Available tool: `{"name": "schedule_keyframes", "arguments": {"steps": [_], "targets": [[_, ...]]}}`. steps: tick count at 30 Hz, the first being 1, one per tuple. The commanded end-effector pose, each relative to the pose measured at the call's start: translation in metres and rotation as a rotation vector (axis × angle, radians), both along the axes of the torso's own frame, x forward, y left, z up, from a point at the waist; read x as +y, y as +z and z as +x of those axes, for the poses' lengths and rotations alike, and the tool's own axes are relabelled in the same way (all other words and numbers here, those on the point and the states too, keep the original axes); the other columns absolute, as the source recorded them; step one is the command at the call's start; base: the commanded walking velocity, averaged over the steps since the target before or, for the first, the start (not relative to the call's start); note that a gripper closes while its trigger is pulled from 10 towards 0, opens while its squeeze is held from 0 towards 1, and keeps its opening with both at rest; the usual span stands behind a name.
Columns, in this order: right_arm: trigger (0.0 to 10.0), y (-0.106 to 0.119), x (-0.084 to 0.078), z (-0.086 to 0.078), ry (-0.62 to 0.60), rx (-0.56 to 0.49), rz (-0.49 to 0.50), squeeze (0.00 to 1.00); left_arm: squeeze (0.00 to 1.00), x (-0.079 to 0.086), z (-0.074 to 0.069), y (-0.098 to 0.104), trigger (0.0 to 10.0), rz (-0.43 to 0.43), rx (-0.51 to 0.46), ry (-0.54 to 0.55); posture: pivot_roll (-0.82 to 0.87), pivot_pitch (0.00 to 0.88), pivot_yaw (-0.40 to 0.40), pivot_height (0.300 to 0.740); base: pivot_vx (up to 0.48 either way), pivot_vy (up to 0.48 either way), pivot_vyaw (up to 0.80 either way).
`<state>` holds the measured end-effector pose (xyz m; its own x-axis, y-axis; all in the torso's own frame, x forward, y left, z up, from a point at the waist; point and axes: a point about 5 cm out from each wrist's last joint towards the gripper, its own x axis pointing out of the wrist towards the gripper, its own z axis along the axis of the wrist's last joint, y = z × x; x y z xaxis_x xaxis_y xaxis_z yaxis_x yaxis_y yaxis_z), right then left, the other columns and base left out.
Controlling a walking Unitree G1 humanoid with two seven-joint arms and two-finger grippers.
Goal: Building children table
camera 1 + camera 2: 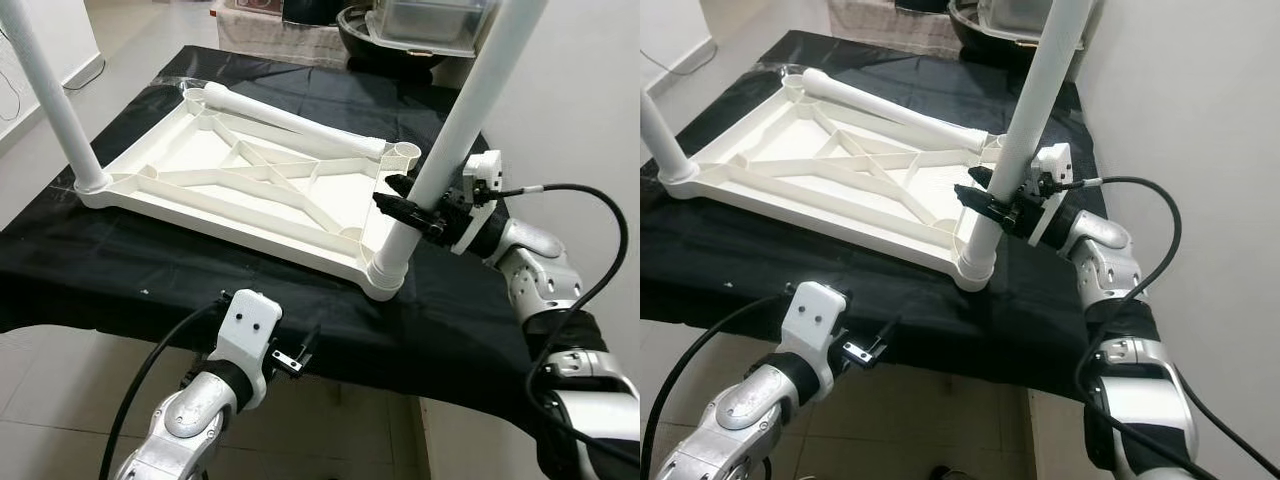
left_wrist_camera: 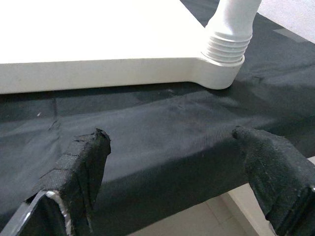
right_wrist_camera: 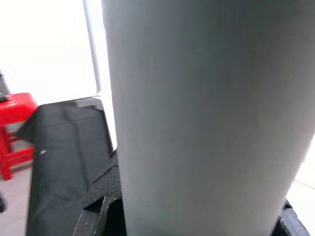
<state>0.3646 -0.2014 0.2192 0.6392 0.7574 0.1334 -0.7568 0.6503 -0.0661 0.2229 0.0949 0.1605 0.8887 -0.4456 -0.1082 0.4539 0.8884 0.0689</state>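
Between right gripper [image 1: 408, 205] jaws, table leg [image 1: 437, 165]

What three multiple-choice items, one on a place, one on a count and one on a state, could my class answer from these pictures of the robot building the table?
1. Where does the loose white plastic leg lie?
A. Across the far side of the upturned white plastic tabletop
B. On the floor
C. In the left pincer

2. How many legs stand upright in corner sockets?
A. None
B. Two
C. Four

3. What is the right pincer doing?
A. Hanging idle
B. Gripping the near-right upright leg
C. Holding the black cloth

Key: 1 A, the loose leg rests on the tabletop. 2 B, one leg at the left corner, another at the near-right. 3 B, the right pincer clasps that leg; the left pincer hangs open by the cloth.
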Motion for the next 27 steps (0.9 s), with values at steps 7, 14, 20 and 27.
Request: {"name": "schedule_keyframes", "arguments": {"steps": [7, 14, 20, 27], "targets": [[10.0, -0.06, -0.03, 0.005, -0.62, 0.255, -0.064, 0.0, 0.0, -0.004, 0.011, -0.001, 10.0, -0.009, -0.01, -0.008, 0.18, 0.152, -0.1, 0.74, 0.0, 0.0, 0.0], [10.0, -0.065, -0.038, -0.005, -1.271, 0.32, 0.106, 0.0, 0.0, -0.007, 0.021, 0.001, 10.0, -0.015, -0.036, -0.015, 0.17, 0.134, -0.093, 0.74, 0.0, 0.0, 0.0], [10.0, -0.049, -0.006, 0.007, -1.584, 0.336, 0.242, 0.0, 0.0, -0.011, 0.031, 0.004, 10.0, -0.024, -0.06, -0.014, 0.18, 0.104, -0.093, 0.74, 0.0, 0.0, 0.0], [10.0, -0.024, 0.019, 0.018, -1.704, 0.287, 0.293, 0.0, 0.0, -0.011, 0.034, 0.007, 10.0, -0.026, -0.083, -0.014, 0.19, 0.085, -0.101, 0.74, 0.0, 0.0, 0.0]]}}
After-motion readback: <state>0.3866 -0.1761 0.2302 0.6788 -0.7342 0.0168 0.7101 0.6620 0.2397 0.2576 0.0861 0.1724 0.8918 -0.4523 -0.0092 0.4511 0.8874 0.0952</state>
